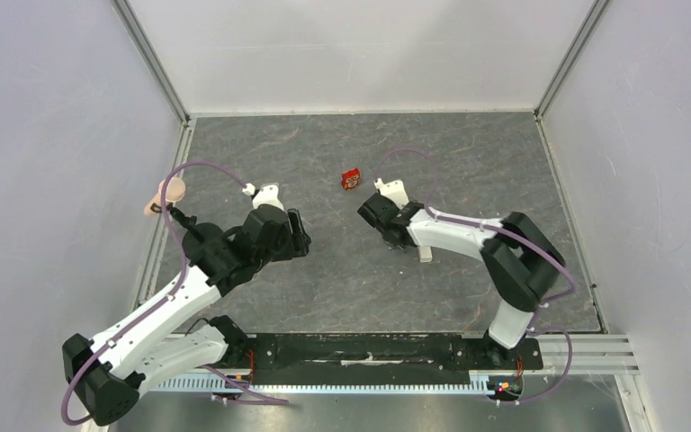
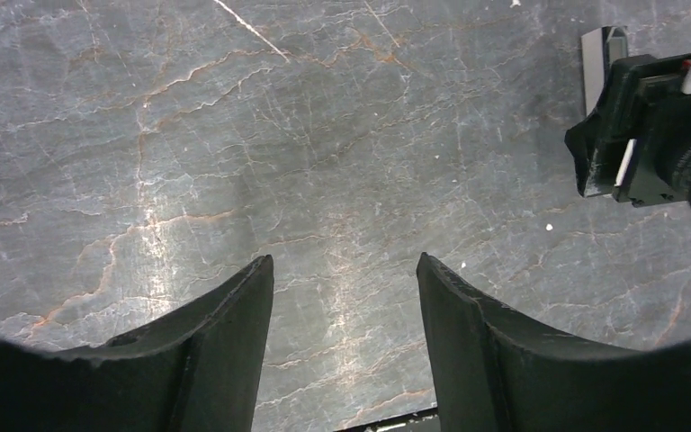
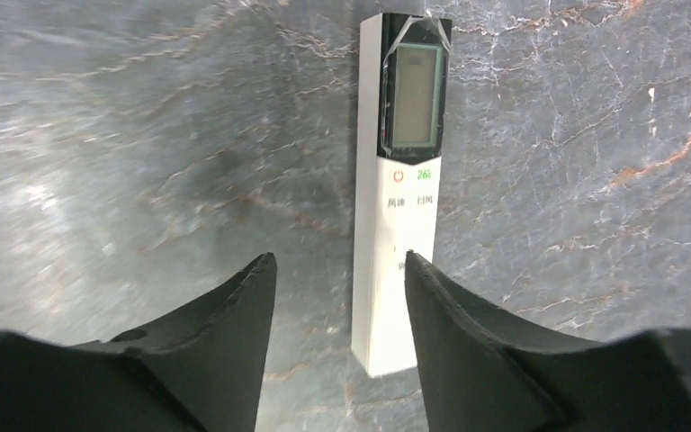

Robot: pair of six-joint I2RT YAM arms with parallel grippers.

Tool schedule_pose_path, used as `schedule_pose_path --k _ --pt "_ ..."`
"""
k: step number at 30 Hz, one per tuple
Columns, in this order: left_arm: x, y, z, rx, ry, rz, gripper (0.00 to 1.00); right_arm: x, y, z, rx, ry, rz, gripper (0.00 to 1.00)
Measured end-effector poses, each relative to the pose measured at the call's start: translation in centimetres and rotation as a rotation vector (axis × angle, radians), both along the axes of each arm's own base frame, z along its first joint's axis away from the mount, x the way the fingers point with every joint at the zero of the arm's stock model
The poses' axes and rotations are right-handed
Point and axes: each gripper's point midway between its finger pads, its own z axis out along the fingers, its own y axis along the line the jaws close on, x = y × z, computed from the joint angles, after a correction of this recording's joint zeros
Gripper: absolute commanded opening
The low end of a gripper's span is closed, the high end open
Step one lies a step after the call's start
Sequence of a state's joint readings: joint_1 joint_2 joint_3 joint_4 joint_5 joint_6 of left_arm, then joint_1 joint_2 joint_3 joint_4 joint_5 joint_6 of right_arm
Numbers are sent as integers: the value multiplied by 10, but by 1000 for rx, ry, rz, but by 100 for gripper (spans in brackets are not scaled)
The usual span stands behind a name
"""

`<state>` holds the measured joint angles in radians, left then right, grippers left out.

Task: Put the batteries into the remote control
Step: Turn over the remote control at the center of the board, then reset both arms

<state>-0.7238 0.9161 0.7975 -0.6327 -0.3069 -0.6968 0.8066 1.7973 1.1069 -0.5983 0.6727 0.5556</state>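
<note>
Seemingly done or nearly so: remote (image 3: 399,234) lies screen-up on the table (image 3: 144,135) below the open, empty right tool (image 3: 337,261); left tool (image 2: 345,263) open, empty; batteries unseen

From above, the right arm (image 1: 454,234) covers most of the remote control (image 1: 426,255); only one white end shows, too small to tell its face. The print on the small red box (image 1: 351,178) near the worktop's (image 1: 342,279) far edge is unreadable. In the left wrist view the right gripper (image 2: 621,144), cut by the picture's edge, hides all but the remote control's screen end. In the right wrist view a jaw hides its near corner, and the worktop is blurred at left.
</note>
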Motion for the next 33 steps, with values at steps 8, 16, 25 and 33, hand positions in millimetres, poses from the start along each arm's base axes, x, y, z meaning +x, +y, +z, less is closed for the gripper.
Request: schedule_pose_path --k 8,16,25,33 --pt "-14 3 29 -54 -53 -56 79 -24 -4 106 397 -264 -7 98" --pt "-41 17 83 -177 -212 -123 80 -76 -103 175 552 -592 -206 98" --pt "-66 37 95 -194 -275 -156 81 -114 -175 214 637 -824 -332 98" --pt "-83 41 95 -191 -266 -214 82 -125 -198 229 598 -877 -363 98"
